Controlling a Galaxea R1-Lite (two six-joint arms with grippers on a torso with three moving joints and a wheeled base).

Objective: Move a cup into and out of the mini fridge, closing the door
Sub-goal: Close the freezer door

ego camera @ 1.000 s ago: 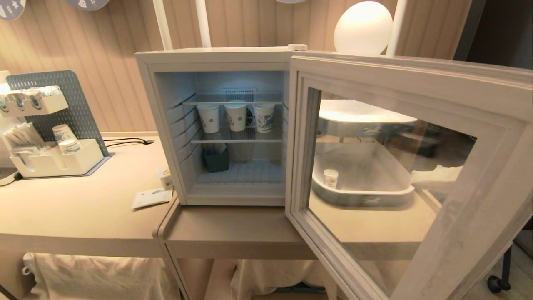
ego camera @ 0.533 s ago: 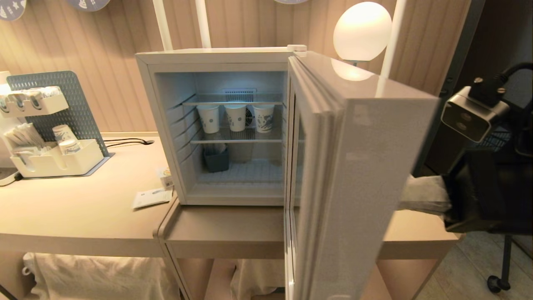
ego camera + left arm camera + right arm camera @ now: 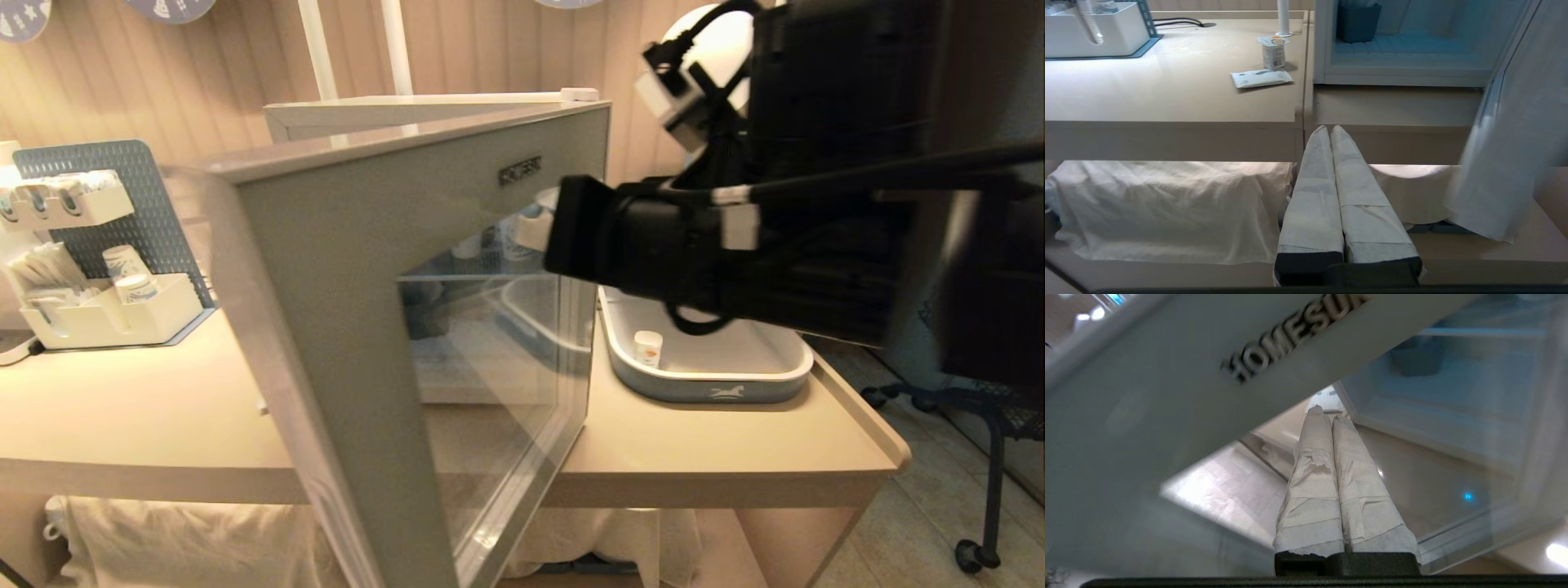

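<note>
Swinging fast, the door (image 3: 424, 327) has come round from wide open on the right to roughly half closed, and the right arm has swept in from the edge of view to sit behind it!

Far left on the table (image 3: 147, 408), the white organizer (image 3: 106, 314) with its paper cups (image 3: 122, 261) sits against a grey pegboard (image 3: 147, 204), out of the door's path. A flat packet (image 3: 1260, 77) and a small carton (image 3: 1274, 55) lie on the table just beside the mini fridge (image 3: 424, 106), also outside the swing.

Low in front of the table edge, the left gripper (image 3: 1329, 130) hangs parked, its taped fingers (image 3: 1310, 192) pressed together, holding nothing. It looks kept down there so the door can pass.

Now the door itself: blurred with speed, glass window facing the camera, lettering at the top. Through the glass the lit interior shows, with a dark bin (image 3: 1357, 22) on the fridge floor.

Right of centre, the right gripper (image 3: 1327, 413) is clenched and empty, its tips at or very near the door's outer face by the lettering. Closed fingers make a blunt pusher, which fits shoving rather than grabbing.

Further right, the cup (image 3: 648, 348) stands upright in the grey-rimmed tray (image 3: 710, 392) beside the fridge, outside it and clear of the arm. With the cup out, closing the door reads as the step in hand, not yet finished.
</note>
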